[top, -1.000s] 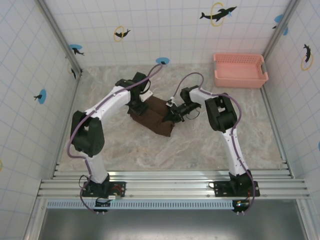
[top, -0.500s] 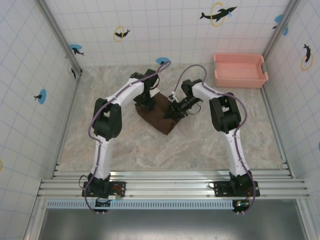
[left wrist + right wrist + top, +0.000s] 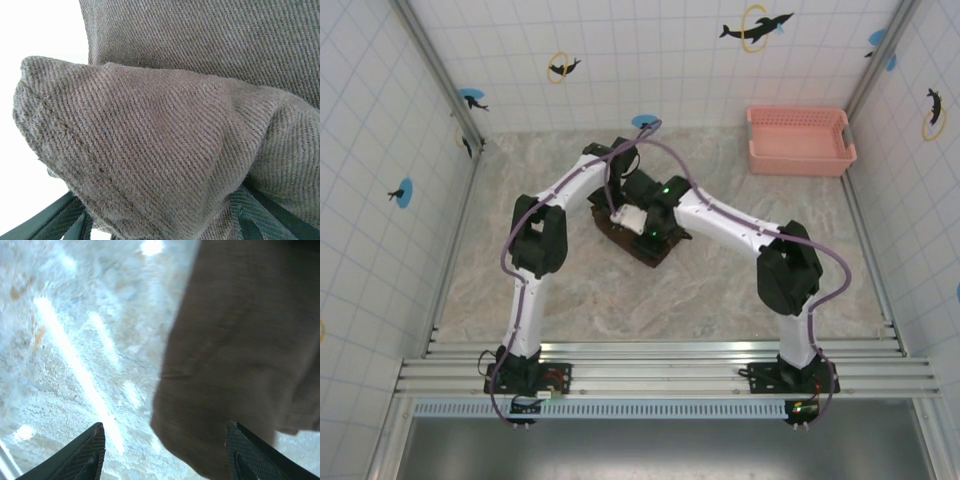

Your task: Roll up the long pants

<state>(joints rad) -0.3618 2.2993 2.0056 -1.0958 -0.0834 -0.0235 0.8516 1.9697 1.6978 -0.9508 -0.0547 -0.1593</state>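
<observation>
— Where are the pants [image 3: 653, 253]?

— They lie bunched in a brown heap on the marbled surface [image 3: 570, 290], right under both my pincers, which meet over the heap from opposite sides.

— How does your left one stand?

— My left pincer [image 3: 160, 220] is spread wide. Its two dark fingers [image 3: 67, 220] sit far apart, and a thick fold of the cloth bulges over and between them. I cannot tell whether the fingers press on the fabric. From above, this pincer is down on the far left part of the heap.

— And the right?

— My right pincer [image 3: 167, 452] is wide as well, with its fingers [image 3: 92, 452] well apart. Bare surface lies by its left finger. The edge of the pants comes in from the right, reaching between the fingers and across to the right one. From above, it sits over the middle of the heap, just beside my left pincer.

— Anything else around?

— A pink basket [image 3: 798, 140] stands well apart from both pincers, off to the right and beyond them, near the back wall.
</observation>
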